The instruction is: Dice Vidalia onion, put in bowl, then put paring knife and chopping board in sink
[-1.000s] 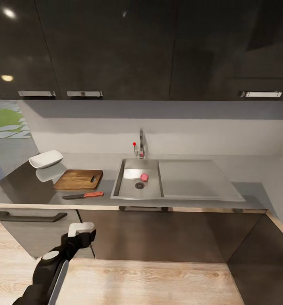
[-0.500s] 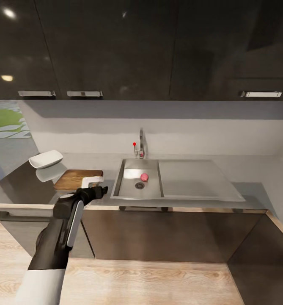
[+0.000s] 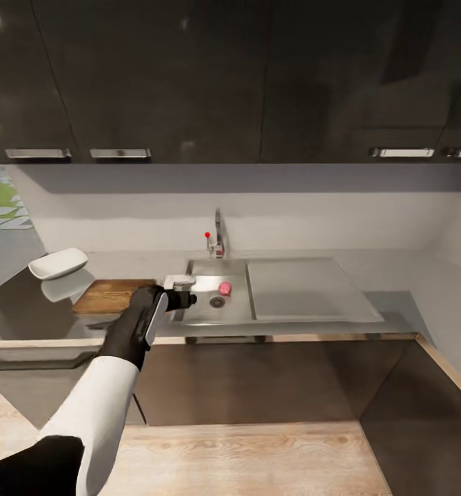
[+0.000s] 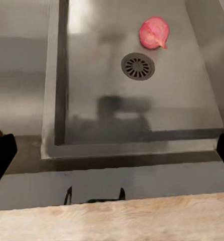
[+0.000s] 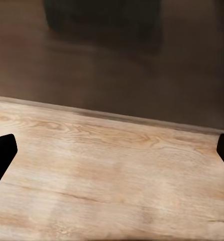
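- One bowl (image 3: 58, 262) sits at my far left on the countertop (image 3: 395, 303), with the chopping board (image 3: 109, 295) beside it.
- My left gripper (image 3: 184, 291) now hovers over the sink (image 3: 209, 311) edge, fingers (image 4: 1, 155) spread wide; half a second ago it hung over the board.
- Vidalia onion (image 4: 153, 33) lies beyond the jaws, near the drain (image 4: 137, 66).
- My right gripper (image 5: 112, 150), spread, faces the wooden floor (image 5: 112, 170).

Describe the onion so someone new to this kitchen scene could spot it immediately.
Find the steel sink set into the grey countertop, below the tap with the red knob. Inside the basin, the onion lies just beside the round drain. It is the only small, rounded pink thing there; everything around it is grey metal.
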Robot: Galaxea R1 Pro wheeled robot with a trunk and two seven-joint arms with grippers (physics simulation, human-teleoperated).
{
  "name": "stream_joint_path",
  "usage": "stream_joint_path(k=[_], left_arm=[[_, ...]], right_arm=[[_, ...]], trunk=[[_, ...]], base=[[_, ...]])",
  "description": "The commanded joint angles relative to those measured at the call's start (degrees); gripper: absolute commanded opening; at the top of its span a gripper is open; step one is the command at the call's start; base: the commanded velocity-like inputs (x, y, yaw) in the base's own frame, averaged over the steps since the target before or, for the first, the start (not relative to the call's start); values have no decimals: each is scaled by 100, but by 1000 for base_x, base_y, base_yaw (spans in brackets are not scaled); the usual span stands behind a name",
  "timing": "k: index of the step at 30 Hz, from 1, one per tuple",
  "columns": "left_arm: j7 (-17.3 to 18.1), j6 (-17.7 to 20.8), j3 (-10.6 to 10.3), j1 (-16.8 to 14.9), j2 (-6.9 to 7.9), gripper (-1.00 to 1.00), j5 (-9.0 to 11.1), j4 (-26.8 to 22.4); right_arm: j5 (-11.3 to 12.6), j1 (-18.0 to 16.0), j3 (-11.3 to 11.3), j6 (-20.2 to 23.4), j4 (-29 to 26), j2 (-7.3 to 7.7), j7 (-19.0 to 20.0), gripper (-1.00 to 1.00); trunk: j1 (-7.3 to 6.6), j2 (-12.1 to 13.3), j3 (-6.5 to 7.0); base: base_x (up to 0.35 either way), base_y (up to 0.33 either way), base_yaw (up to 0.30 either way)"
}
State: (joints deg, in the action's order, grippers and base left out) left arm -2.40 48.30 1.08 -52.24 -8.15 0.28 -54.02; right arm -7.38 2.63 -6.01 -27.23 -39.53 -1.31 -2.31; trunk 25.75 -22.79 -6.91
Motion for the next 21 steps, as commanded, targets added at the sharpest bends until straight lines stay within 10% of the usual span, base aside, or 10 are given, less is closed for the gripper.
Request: stream_joint_path(k=[1,21], left_arm=[[-40,-6,-17,-71,-14,100,-1,142],[-80,-101,-205,-141,84,100,-18,404]], right_arm=[[-53,0,4,-2,-7,-1,-24,100],[-52,0,-5,-36,199,54,6,100]], trunk=[[3,-13,-10],[3,-13,9]], base=[[0,0,-260],[2,0,-131]])
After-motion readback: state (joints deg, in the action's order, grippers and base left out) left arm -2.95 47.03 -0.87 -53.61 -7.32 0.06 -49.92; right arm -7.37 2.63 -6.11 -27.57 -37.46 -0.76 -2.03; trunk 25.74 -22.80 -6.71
